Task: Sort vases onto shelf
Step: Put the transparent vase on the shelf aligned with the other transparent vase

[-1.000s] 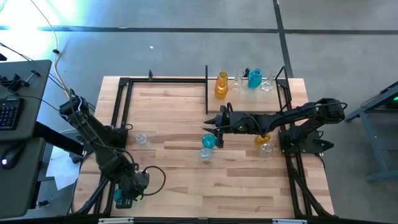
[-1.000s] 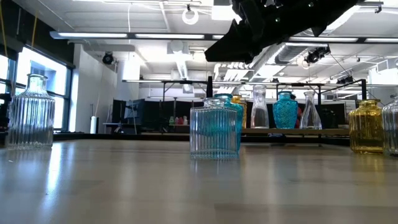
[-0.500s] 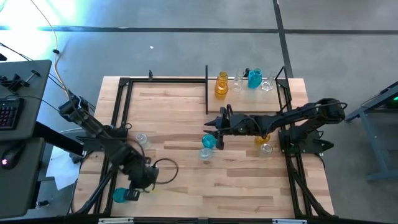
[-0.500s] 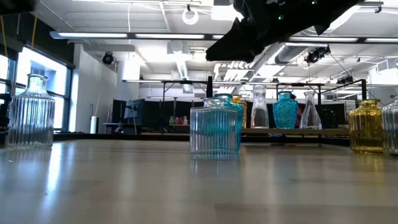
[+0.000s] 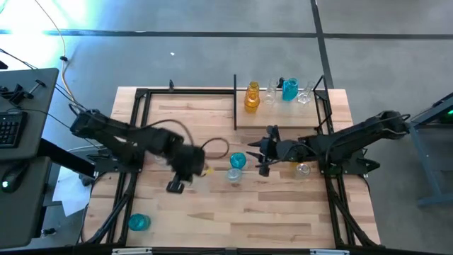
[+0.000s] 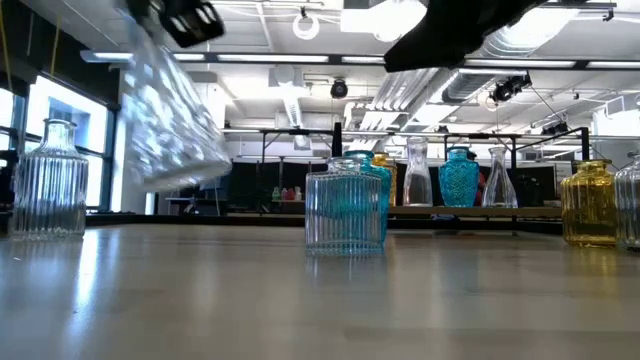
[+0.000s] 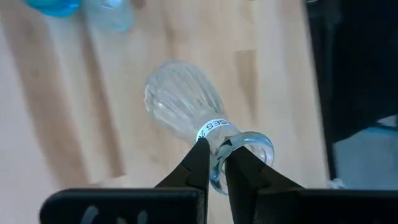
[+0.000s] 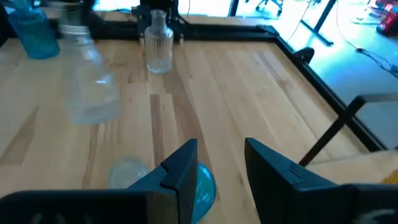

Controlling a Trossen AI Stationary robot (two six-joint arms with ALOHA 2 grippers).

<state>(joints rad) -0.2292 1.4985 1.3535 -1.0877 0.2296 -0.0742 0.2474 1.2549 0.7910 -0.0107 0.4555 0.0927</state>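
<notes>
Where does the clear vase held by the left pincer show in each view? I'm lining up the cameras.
High view: not distinct, lost in blur at the left pincer, mid-table.
Low view: clear vase, tilted and off the table, upper left.
Left wrist view: centre, neck clamped in the pincer.
Right wrist view: blurred, upper left.
Shared landmark: the teal vase mid-table, also in both wrist views.

The wooden table (image 5: 212,212) carries the shelf (image 5: 283,117) at its far right, with four vases (image 5: 252,97) standing on it; other vases stand on the tabletop.
</notes>
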